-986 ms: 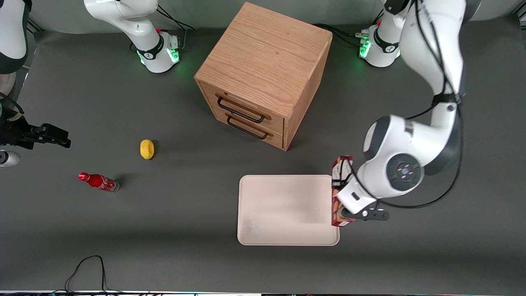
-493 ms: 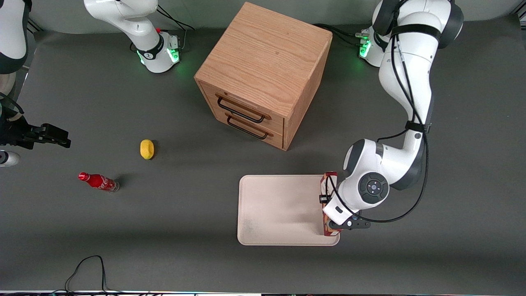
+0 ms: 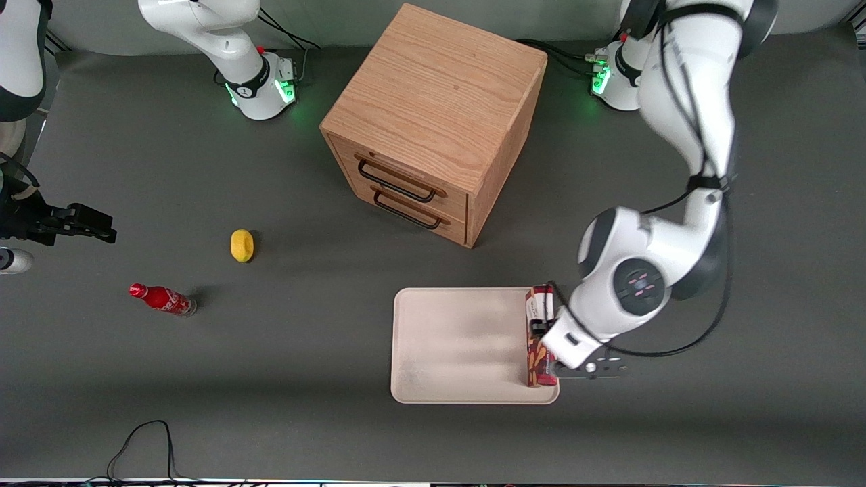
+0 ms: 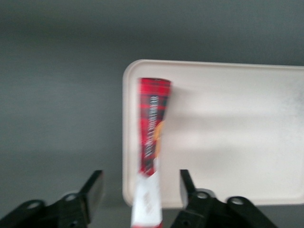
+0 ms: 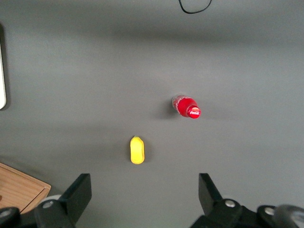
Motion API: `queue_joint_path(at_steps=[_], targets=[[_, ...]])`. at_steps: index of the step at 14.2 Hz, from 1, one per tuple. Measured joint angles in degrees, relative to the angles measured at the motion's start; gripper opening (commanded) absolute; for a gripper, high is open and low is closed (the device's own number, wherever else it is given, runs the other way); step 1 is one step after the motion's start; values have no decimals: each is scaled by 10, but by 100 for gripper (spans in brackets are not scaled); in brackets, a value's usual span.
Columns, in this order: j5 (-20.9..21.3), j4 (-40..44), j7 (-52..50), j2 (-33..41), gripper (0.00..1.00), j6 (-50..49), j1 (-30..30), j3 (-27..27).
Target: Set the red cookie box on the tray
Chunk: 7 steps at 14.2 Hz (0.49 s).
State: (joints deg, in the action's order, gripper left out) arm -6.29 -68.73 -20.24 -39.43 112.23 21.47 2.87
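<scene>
- The flat dark-red cookie box (image 3: 539,336) stands on its thin edge on the off-white rectangular tray (image 3: 460,345), just inside the tray's rim at the working arm's end.
- The box's long axis runs along that short rim, from the edge nearer the front camera toward the wooden drawer cabinet (image 3: 433,122); its broad faces look sideways, one across the tray.
- The left arm's gripper (image 4: 140,194) hangs over the box, its black fingers (image 4: 93,192) spread, one on each side of the box with a gap showing on both sides in the wrist view.
- The rest of the tray, toward the parked arm's end, is bare, and the dark grey counter (image 3: 284,379) lies open around the tray's edges.
- In the front view the arm's white wrist covers part of the box and the gripper; in the wrist view the box's near end is cut off and blurred.
- A yellow lemon-shaped thing (image 3: 241,245) and a small red soda bottle (image 3: 162,299) lie well apart from the tray, toward the parked arm's end.
</scene>
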Motion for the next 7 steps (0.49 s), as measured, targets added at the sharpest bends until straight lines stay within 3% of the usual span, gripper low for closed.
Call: queue_joint_path(at_steps=[4,7], targets=[[13,-111,41,164,100,-87,-73,5],[66,-172,85,263,100,-148,-109,6]])
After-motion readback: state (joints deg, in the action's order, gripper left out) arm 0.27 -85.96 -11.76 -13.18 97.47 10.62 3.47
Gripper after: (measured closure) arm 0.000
